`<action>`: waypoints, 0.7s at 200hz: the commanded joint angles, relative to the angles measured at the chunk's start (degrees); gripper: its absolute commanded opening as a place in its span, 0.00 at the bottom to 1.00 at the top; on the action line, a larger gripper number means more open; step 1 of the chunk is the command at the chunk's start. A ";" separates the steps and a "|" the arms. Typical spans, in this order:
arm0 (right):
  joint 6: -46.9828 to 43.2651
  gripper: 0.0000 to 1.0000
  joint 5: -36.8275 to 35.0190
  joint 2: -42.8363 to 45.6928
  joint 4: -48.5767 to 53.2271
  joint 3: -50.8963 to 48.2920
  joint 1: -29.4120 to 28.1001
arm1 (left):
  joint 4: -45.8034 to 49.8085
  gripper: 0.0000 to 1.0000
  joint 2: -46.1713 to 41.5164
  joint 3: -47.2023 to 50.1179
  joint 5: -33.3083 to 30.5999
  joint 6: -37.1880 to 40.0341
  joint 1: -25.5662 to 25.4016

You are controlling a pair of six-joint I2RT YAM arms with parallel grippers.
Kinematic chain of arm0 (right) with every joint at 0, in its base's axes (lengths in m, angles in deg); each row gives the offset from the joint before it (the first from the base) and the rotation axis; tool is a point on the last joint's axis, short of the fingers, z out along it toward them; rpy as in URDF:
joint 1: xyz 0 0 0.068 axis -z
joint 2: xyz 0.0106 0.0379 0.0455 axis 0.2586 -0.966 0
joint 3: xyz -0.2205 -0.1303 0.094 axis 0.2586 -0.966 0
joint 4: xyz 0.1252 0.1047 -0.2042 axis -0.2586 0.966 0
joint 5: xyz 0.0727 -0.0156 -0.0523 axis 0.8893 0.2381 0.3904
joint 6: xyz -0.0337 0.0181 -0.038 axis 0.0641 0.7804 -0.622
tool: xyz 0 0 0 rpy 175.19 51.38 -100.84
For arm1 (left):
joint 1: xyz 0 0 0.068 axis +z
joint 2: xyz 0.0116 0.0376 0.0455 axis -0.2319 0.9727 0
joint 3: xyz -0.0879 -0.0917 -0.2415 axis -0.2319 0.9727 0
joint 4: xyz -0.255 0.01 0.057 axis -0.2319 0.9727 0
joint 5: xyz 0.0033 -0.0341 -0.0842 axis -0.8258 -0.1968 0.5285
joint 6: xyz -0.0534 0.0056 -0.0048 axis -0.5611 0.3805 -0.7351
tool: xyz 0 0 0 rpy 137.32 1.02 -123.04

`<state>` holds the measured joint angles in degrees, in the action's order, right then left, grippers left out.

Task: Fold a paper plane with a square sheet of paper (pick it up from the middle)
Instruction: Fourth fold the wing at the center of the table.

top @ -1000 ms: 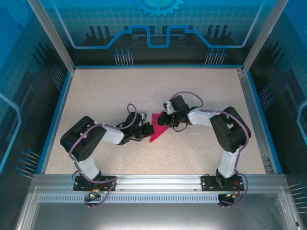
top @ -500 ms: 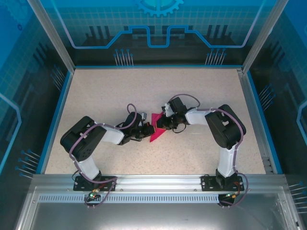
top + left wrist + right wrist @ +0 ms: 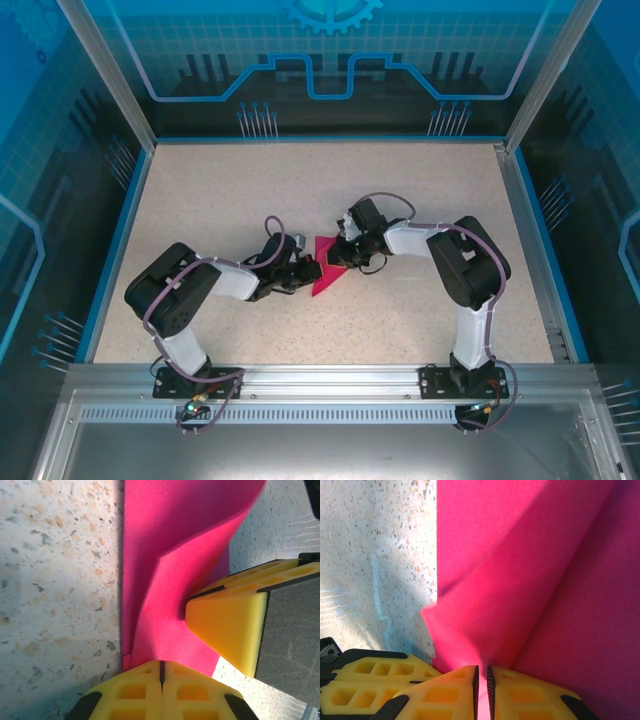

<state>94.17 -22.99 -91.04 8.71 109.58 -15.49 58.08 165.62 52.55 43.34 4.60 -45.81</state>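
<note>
Lying in the middle of the speckled table (image 3: pixel 250 190), the pink paper (image 3: pixel 326 266) sits between the two arms. It is not flat. It is partly folded and gets thin toward the near side. The left claw (image 3: pixel 308 272) comes in from the left and meets the pink paper's left edge. The right claw (image 3: pixel 341 254) comes in from the right and meets its upper right part. The two claws are very near each other.

In the left wrist view, the left claw (image 3: pixel 161 666) has its two yellow fingers pressed together. The pink paper (image 3: pixel 170 545) goes right in between them, so this claw is pinched on it. A flap of the pink paper lifts off the table and bends. One yellow finger (image 3: pixel 225 625) of the right claw pokes in from the right and touches the flap.

In the right wrist view, the right claw (image 3: pixel 481 674) has its fingers almost together, with a thin slit between them. Pink shows in the slit, but this claw is not pinched on the pink paper (image 3: pixel 530 580). The sheet curls up in a soft roll in front of it, one layer over another. The yellow fingers (image 3: pixel 375 677) of the left claw sit at the lower left, just beside a corner of the sheet.
</note>
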 commanded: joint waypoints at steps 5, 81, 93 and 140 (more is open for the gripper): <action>0.50 0.16 -2.13 -1.31 1.15 1.86 1.39 | 8.95 0.00 0.48 0.49 -2.52 0.94 0.32; -0.57 0.16 -0.47 2.88 -1.49 0.02 -1.57 | 8.89 0.00 0.77 0.04 -2.16 0.83 0.32; -0.26 0.16 -0.70 1.64 -1.16 0.40 -1.86 | 8.83 0.00 0.81 0.11 -2.18 0.91 0.34; -0.64 0.16 -1.54 -2.13 0.97 3.63 -2.16 | 9.29 0.00 0.73 -0.05 -1.81 1.00 0.32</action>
<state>94.28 -23.51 -90.78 7.49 110.74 -17.02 59.41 165.60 51.92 43.36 4.62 -45.81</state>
